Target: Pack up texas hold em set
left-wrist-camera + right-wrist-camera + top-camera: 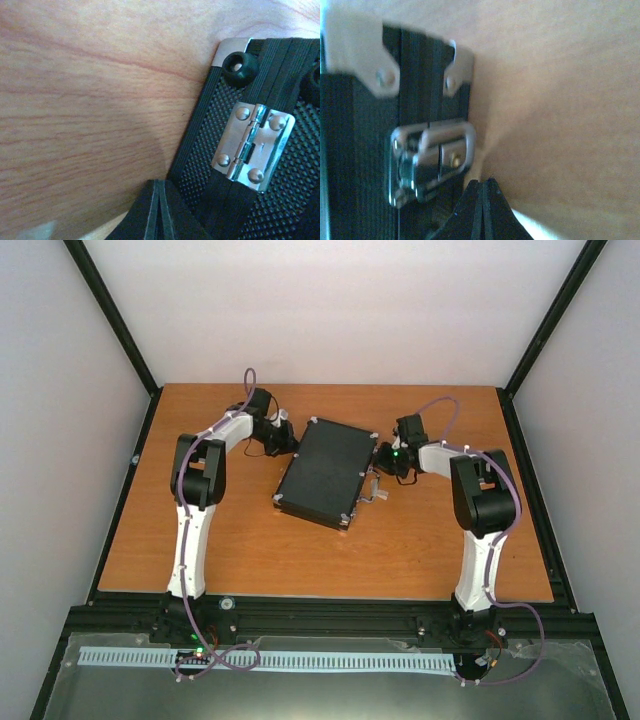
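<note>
Our left hand [159, 189] is closed, its two dark fingers pressed flat together with only a thin seam between them and nothing held. In its wrist view the fingertips sit right at the lower edge of the case [280, 210], but the overlap hides whether they touch it. Just beyond them we see a silver hinge [252, 147] riveted across the case's side. Farther up are a black rubber foot [239, 67] and a silver corner [231, 50]. A second foot is cut off by the right border.

Our right hand [482, 189] is closed in the same way and also holds nothing. Its tips point at a silver latch [432, 160] on the opposite side of the case. That view is badly blurred, so we cannot tell whether the latch is fastened, or whether the fingers meet the case wall.

From above, the case [325, 472] lies flat and at a slant in the middle of the wooden table [420, 550]. Its lid is down, so the inside is out of sight. The left hand [283, 440] is at its far left edge and the right hand [385, 460] at its right edge. The handle [372, 490] juts out just beside the right hand, too small to make out in detail.
</note>
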`<state>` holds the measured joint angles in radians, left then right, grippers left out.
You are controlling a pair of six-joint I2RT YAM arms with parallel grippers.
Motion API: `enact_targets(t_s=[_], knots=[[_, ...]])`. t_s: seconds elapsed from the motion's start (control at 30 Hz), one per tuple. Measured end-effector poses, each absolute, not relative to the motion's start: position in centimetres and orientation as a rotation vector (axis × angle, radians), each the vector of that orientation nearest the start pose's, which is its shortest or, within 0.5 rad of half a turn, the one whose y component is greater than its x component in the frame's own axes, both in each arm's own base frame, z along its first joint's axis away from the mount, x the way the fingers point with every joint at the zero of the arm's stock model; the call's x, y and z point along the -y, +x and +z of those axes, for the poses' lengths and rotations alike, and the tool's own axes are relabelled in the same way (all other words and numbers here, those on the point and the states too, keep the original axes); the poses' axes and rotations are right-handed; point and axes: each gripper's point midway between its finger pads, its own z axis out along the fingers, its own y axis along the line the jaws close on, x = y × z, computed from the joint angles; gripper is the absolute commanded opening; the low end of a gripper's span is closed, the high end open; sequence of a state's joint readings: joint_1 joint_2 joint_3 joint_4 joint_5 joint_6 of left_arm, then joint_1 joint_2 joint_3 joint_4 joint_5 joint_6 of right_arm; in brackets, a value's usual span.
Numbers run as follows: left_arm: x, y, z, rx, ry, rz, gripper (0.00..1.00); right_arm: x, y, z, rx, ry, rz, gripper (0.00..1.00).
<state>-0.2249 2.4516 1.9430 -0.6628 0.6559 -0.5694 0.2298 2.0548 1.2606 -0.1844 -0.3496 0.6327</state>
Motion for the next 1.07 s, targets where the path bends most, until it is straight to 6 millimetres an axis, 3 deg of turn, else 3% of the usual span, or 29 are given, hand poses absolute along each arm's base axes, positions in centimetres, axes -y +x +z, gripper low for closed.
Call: enact_targets(t_s=[0.17, 0.3, 0.37, 0.4, 0.43, 0.6, 0.7, 0.87, 1.0, 1.07], knots=[[21.6, 51.4, 2.5, -2.807, -0.311, -1.112, 0.26, -16.5, 44.0, 2.2, -2.693, 0.323, 0.681, 0.17], [20.6, 51.9, 3.3, -2.806, -0.325, -1.080, 0.47, -15.3, 43.4, 3.9, -2.712, 0.247, 0.573, 0.58], [19.7, 52.4, 3.8, -2.806, -0.351, -1.051, 0.68, -14.8, 43.5, 5.4, -2.693, 0.211, 0.532, 0.73], [19.1, 52.8, 4.2, -2.799, -0.361, -1.035, 0.89, -14.5, 43.7, 6.4, -2.676, 0.189, 0.513, 0.82], [18.6, 53.2, 4.7, -2.788, -0.361, -1.022, 0.98, -14.2, 43.8, 7.3, -2.661, 0.186, 0.501, 0.97], [16.7, 55.0, 8.1, -2.722, -0.348, -0.976, 1.00, -12.7, 44.8, 11.6, -2.581, 0.151, 0.436, 1.00], [15.9, 55.0, 10.6, -2.691, -0.325, -0.939, 1.00, -12.2, 45.1, 13.5, -2.552, 0.130, 0.411, 1.00], [14.9, 53.8, 17.2, -2.609, -0.245, -0.855, 1.00, -11.8, 45.0, 16.1, -2.521, 0.098, 0.383, 1.00], [13.8, 51.5, 22.5, -2.534, -0.161, -0.766, 1.00, -11.3, 44.4, 17.6, -2.511, 0.075, 0.348, 1.00], [13.2, 50.2, 24.1, -2.515, -0.125, -0.717, 1.00, -11.1, 43.9, 18.1, -2.510, 0.060, 0.331, 1.00]])
